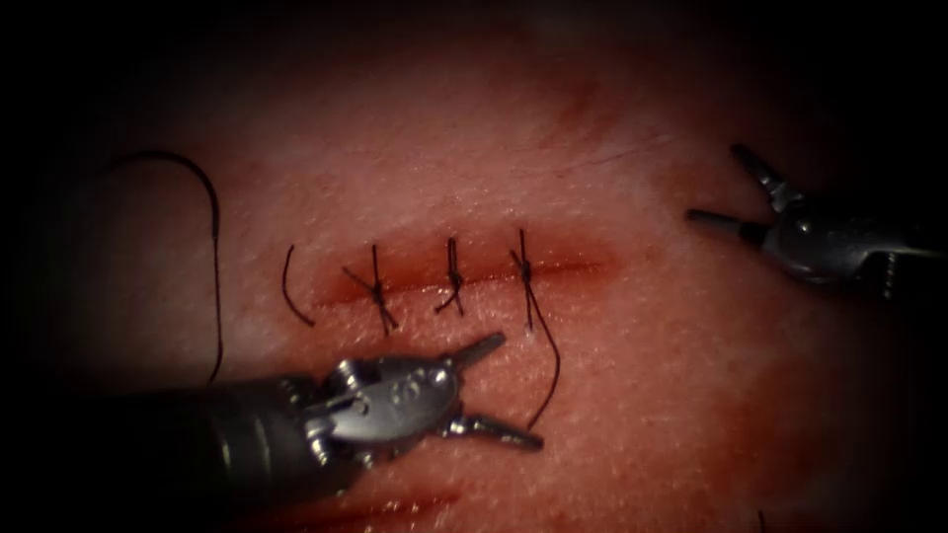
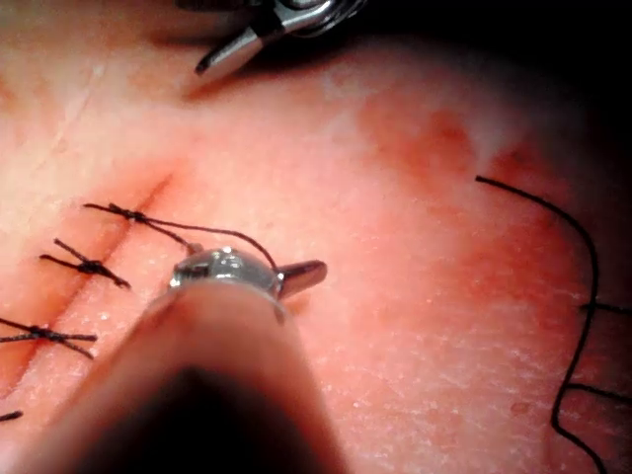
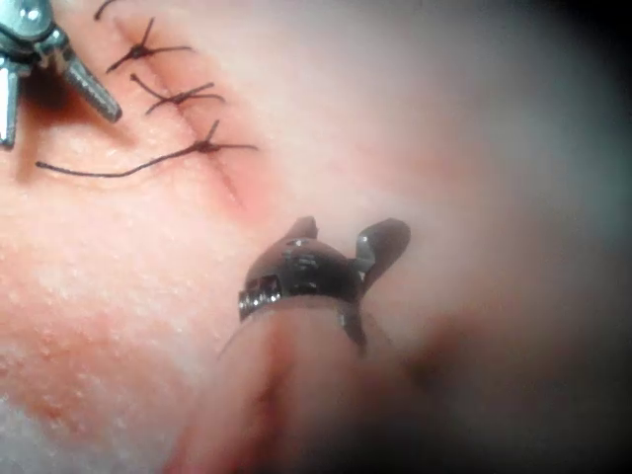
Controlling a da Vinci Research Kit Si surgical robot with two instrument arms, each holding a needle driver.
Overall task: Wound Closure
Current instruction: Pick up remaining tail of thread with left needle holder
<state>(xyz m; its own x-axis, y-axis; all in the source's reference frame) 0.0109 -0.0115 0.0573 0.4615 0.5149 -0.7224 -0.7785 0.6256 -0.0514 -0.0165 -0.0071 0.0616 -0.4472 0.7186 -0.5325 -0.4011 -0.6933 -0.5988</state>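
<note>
The cut (image 1: 583, 266) runs across the tissue (image 1: 632, 395) and carries three knotted stitches (image 1: 452, 279). The rightmost stitch (image 1: 524, 265) trails a long thread tail (image 1: 555, 370) toward the front. My left tool (image 1: 513, 391) hovers just in front of the cut, jaws open around nothing, with the tail's end between its tips. My right tool (image 1: 713, 183) stands open and holds nothing, to the right of the cut and behind its line. A dark curved needle (image 1: 168, 158) lies on the tissue far left of the cut, in neither tool. Its thread (image 1: 216, 296) runs down toward the front.
A short curved cut end of thread (image 1: 289, 286) lies just left of the leftmost stitch (image 1: 376, 288). A second red cut lies at the front by the left tool's shaft, and red fluid stains the tissue at the right.
</note>
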